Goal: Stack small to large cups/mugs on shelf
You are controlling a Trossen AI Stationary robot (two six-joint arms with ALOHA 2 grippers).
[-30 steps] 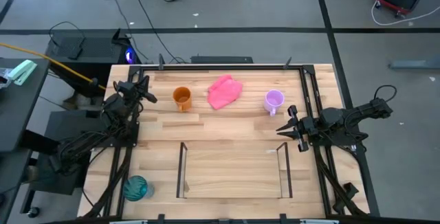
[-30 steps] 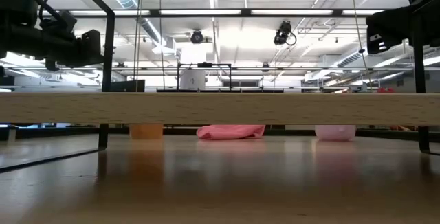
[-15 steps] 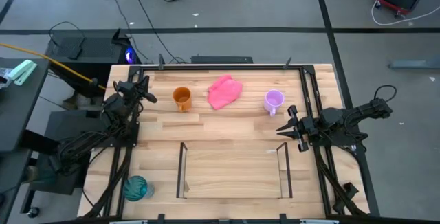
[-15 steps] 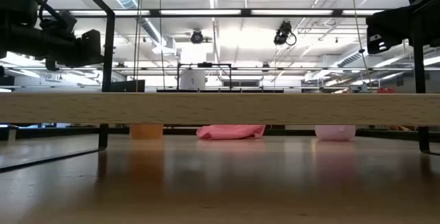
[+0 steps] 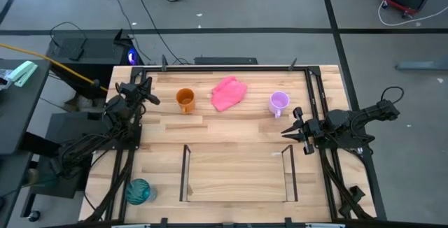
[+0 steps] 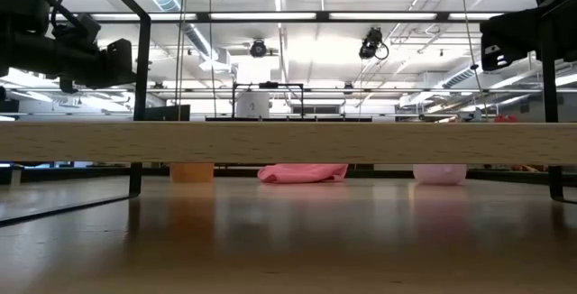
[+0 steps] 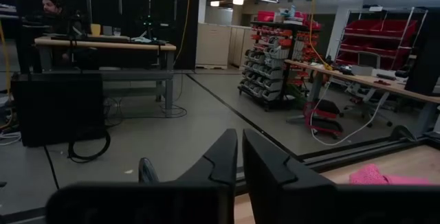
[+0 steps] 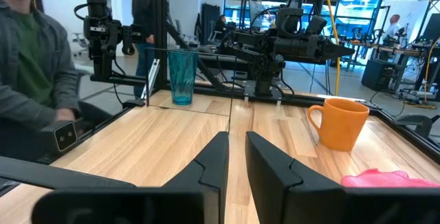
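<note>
the left gripper point(image 5: 149, 96) was held at the table's left edge beside the orange mug point(image 5: 185, 100), fingers nearly closed on nothing; the right gripper point(image 5: 295, 131) was held at the right edge near the lilac mug point(image 5: 278, 103), its fingers likewise narrow and empty. the pink cloth point(image 5: 229, 92) was seen between the two mugs; the teal tumbler point(image 5: 138, 191) was left at the near left corner, outside the shelf point(image 5: 186, 174), on which nothing was placed.

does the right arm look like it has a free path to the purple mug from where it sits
Probably yes. The right gripper waits at the table's right edge, and the purple mug stands on bare wood just beyond it. Nothing lies between them; the pink cloth and the shelf are off to the sides.
</note>
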